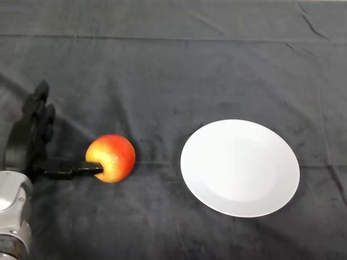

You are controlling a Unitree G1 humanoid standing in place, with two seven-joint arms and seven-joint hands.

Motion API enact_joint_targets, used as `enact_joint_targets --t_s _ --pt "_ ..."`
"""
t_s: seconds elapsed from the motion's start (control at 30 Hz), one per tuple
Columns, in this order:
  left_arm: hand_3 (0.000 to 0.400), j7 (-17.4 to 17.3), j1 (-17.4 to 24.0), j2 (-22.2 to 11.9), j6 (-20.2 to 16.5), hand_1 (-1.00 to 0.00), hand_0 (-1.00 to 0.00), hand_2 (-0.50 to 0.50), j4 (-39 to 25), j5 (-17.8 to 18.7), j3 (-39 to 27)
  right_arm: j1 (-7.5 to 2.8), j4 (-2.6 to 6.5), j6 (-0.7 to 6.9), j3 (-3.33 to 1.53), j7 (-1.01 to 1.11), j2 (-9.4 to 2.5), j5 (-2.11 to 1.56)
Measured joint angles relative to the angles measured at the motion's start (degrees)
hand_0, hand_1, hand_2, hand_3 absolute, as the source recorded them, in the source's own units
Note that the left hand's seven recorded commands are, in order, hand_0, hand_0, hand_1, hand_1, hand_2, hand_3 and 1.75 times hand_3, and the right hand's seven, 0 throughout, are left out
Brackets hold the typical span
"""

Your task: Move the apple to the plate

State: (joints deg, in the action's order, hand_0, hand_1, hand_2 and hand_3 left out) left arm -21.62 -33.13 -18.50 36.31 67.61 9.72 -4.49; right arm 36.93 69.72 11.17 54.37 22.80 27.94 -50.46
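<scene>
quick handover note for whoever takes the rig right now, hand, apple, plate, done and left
Left hand: open, thumb stretched out to the apple's near side, fingers upright and apart from it, no grasp.
Apple: on the dark cloth, left of the plate, not touching it.
Plate: white, holds nothing.
Done: hand brought up beside the apple.
Left: grasp, lift, carry right, set on plate.

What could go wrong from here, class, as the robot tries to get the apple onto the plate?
1. Only the thumb of the left hand touches the apple; the fingers stand straight and apart from it, so the round apple may roll away across the dark cloth rather than be gripped.
2. The white plate lies apart on the apple's far side; if nudged that way, the apple might bump its rim and shift it.
</scene>
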Motion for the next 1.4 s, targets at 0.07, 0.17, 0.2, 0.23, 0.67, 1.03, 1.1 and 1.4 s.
enact_joint_targets --t_s 0.07,0.17,0.2,0.23,0.67,1.03,1.1,1.4 --pt "0.000 -0.9 0.0 0.0 0.2 0.00 0.00 0.00 0.0 0.0 0.7 0.00 0.00 0.00 0.00 0.00 0.00 0.00" --pt "0.000 -2.5 0.2 0.1 0.7 0.00 0.00 0.00 0.0 -0.2 1.4 0.00 0.00 0.00 0.00 0.00 0.00 0.00" --pt "0.000 -2.8 0.2 0.1 0.7 0.00 0.00 0.00 0.0 -0.2 1.4 0.00 0.00 0.00 0.00 0.00 0.00 0.00" --pt "0.000 -3.2 0.3 0.2 0.7 0.00 0.00 0.00 0.0 -0.2 1.5 0.00 0.00 0.00 0.00 0.00 0.00 0.00" --pt "0.400 -7.2 0.8 0.4 1.2 -0.88 -1.00 -0.06 0.0 -0.3 3.5 0.00 0.00 0.00 0.00 0.00 0.00 0.00" --pt "0.400 -8.8 0.7 0.4 1.6 -1.00 -1.00 0.00 -0.3 -0.1 3.5 0.00 0.00 0.00 0.00 0.00 0.00 0.00" --pt "0.400 -8.9 0.7 0.4 1.6 -1.00 -1.00 0.00 -0.3 0.0 3.5 0.00 0.00 0.00 0.00 0.00 0.00 0.00" --pt "0.400 -11.1 0.3 1.6 2.0 -1.00 -1.00 0.00 -0.4 0.5 3.6 0.00 0.00 0.00 0.00 0.00 0.00 0.00"
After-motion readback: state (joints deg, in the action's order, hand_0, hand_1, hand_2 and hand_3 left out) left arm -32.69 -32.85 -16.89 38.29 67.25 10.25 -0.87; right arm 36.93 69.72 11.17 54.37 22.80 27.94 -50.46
